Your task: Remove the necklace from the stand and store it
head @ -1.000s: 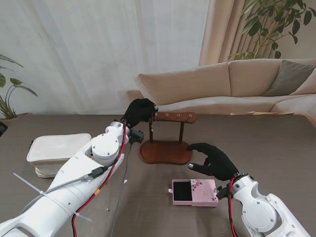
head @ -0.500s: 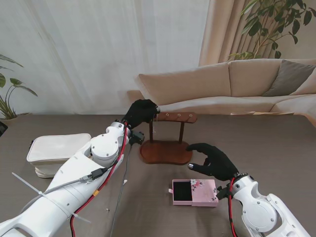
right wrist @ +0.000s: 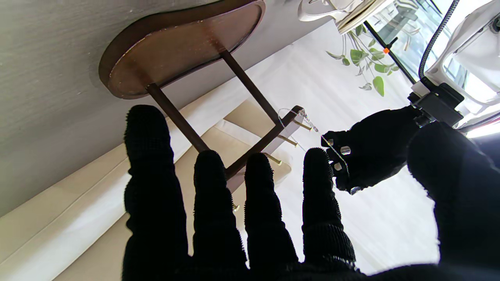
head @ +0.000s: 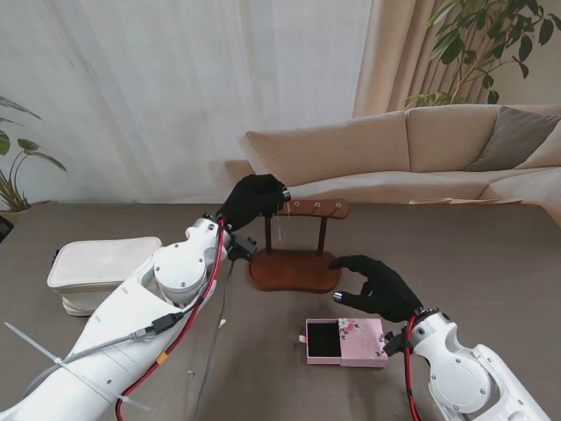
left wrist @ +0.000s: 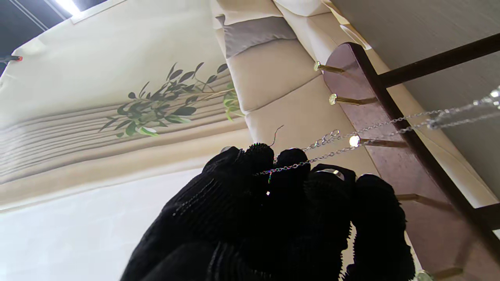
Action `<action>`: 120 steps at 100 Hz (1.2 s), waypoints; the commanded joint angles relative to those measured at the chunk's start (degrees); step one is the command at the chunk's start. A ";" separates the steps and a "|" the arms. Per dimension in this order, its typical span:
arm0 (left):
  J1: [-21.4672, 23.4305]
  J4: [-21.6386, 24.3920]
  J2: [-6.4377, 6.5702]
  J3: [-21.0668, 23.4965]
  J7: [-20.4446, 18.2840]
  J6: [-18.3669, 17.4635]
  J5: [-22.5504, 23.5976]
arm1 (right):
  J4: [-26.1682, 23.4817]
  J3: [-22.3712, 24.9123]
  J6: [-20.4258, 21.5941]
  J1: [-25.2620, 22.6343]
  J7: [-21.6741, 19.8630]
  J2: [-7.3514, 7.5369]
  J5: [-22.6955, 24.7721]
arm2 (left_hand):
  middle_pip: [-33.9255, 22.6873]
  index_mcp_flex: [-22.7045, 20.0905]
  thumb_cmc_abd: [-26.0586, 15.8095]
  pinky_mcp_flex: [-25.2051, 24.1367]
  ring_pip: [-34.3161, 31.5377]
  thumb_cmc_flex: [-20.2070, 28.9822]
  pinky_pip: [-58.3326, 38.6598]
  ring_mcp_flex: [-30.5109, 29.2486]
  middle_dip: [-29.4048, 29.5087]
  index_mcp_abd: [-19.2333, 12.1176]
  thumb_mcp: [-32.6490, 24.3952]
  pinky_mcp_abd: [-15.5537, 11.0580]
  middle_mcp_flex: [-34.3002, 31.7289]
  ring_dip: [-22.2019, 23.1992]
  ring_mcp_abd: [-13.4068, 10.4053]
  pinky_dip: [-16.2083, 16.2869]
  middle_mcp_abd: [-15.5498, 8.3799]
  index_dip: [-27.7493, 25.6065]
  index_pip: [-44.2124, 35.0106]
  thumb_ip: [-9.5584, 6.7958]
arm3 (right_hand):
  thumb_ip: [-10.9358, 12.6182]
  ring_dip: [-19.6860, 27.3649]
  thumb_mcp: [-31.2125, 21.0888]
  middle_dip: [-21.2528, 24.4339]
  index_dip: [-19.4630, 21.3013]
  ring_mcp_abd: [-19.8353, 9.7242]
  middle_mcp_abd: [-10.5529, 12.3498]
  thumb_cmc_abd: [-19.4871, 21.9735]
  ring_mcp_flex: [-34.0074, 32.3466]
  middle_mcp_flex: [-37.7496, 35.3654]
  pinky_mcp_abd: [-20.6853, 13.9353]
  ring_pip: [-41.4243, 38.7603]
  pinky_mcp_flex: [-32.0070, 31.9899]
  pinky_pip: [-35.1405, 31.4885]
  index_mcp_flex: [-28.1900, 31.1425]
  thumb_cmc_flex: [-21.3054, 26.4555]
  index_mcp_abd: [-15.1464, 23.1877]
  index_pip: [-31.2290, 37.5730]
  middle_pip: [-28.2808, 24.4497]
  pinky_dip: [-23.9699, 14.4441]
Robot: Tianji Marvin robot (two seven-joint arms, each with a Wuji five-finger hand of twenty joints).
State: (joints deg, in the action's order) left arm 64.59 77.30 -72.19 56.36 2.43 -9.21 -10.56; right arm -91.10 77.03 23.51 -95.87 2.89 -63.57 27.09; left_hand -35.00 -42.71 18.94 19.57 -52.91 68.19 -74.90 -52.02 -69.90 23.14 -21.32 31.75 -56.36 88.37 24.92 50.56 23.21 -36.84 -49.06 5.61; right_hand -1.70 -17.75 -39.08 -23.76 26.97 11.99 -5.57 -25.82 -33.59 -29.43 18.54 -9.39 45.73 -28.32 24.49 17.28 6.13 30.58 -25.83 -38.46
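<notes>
At the left end of the stand's crossbar (head: pixel 308 209), our left hand (head: pixel 252 199) has its fingertips (left wrist: pixel 293 158) pinched on the necklace (left wrist: pixel 375 128), and the chain hangs loosely from that pinch in front of the bar. So the necklace is partly lifted but perhaps not yet clear of the pegs. Main risk: we pull sideways instead of along the peg, the chain snags, and the light stand (head: pixel 294 270) tips or drags. Second risk: the pinch is thin, so the chain may slip out. Our right hand (head: pixel 379 288) hovers spread and empty between the stand base and the open pink box (head: pixel 345 341), touching neither. Versus a second ago, the left hand sits slightly higher and farther along the bar, the chain hangs clearer; right hand, box and white pouch (head: pixel 98 272) are unchanged.
</notes>
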 commanded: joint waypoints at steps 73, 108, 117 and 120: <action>16.15 14.33 3.85 7.06 -0.86 -3.65 7.07 | -0.70 -0.69 -0.64 -0.99 -1.89 0.28 0.82 | -0.37 -1.76 1.52 1.95 -1.28 0.81 -3.57 -2.52 -0.55 -2.41 -3.59 -3.61 -2.37 1.58 -2.03 -0.73 -1.15 -0.25 -1.35 -0.03 | 0.67 0.13 2.84 0.71 -1.58 -0.49 0.31 2.17 -0.72 -0.43 0.47 0.45 -33.85 1.58 0.89 1.27 0.70 -0.67 0.83 -2.17; 24.65 19.02 4.71 9.53 1.50 -6.73 12.23 | -0.41 -0.60 -1.05 -1.41 -2.79 0.56 1.54 | -0.34 -2.11 1.62 2.59 -1.42 0.43 -3.86 -2.98 -0.11 -2.71 -3.83 -3.64 -2.71 1.58 -2.33 -1.10 -1.44 -0.16 -1.10 0.04 | 0.65 0.14 2.78 0.64 -1.48 -0.54 0.30 1.70 -0.38 -0.01 0.38 0.49 -34.03 1.62 0.57 0.98 0.69 -0.62 0.72 -2.21; 25.95 19.53 4.61 9.96 2.67 -7.57 12.89 | -0.49 -0.56 -1.03 -1.57 -3.32 0.73 1.91 | -0.36 -2.19 1.63 2.68 -1.45 0.39 -3.92 -3.05 -0.05 -2.80 -3.86 -3.69 -2.77 1.58 -2.38 -1.18 -1.56 -0.18 -1.07 0.06 | 0.63 0.19 2.71 0.67 -1.49 -0.71 0.28 1.38 0.07 0.56 0.14 0.64 -34.36 1.72 0.16 0.72 0.65 -0.72 0.83 -2.21; 26.24 19.71 4.57 10.13 2.95 -7.73 12.93 | -0.58 -0.51 -0.99 -1.66 -3.44 0.80 2.30 | -0.31 -2.19 1.64 2.66 -1.46 0.46 -3.92 -3.03 0.01 -2.61 -3.91 -3.67 -2.78 1.58 -2.35 -1.22 -1.43 -0.11 -0.93 0.03 | 0.63 0.19 2.66 0.65 -1.47 -0.78 0.23 1.18 0.15 0.74 0.10 0.66 -34.43 1.73 0.06 0.59 0.50 -0.72 0.82 -2.22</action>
State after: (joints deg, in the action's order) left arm 90.01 96.55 -67.52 66.28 5.69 -16.49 2.64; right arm -91.45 76.59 22.53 -96.82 0.63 -62.94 28.56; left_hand -35.00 -43.18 19.04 21.33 -52.91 67.54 -75.43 -53.49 -69.90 23.07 -22.04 31.20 -57.67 88.37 24.13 49.86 22.61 -36.83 -48.86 5.62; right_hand -1.70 -17.75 -39.11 -23.76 26.97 12.00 -5.57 -25.10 -33.59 -29.43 18.54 -9.38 45.73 -28.31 24.49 17.28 6.13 30.56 -25.83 -38.46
